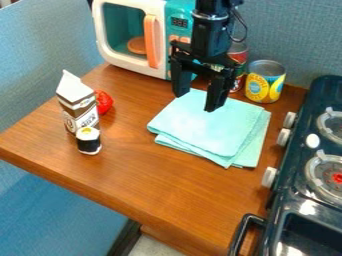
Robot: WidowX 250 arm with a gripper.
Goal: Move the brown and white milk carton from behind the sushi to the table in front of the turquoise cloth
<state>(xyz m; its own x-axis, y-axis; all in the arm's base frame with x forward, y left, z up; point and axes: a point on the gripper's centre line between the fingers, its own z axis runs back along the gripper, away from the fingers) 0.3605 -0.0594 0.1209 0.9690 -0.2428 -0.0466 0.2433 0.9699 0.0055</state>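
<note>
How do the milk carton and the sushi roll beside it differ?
The milk carton is tall, while the sushi roll is short. The carton is boxy with a peaked top; the roll is round. The carton is brown and white; the roll has a black band. Both stand on the wooden table.

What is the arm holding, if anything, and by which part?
Nothing is held: the tool is open by the folded cloth, nothing between its fingers.
</note>
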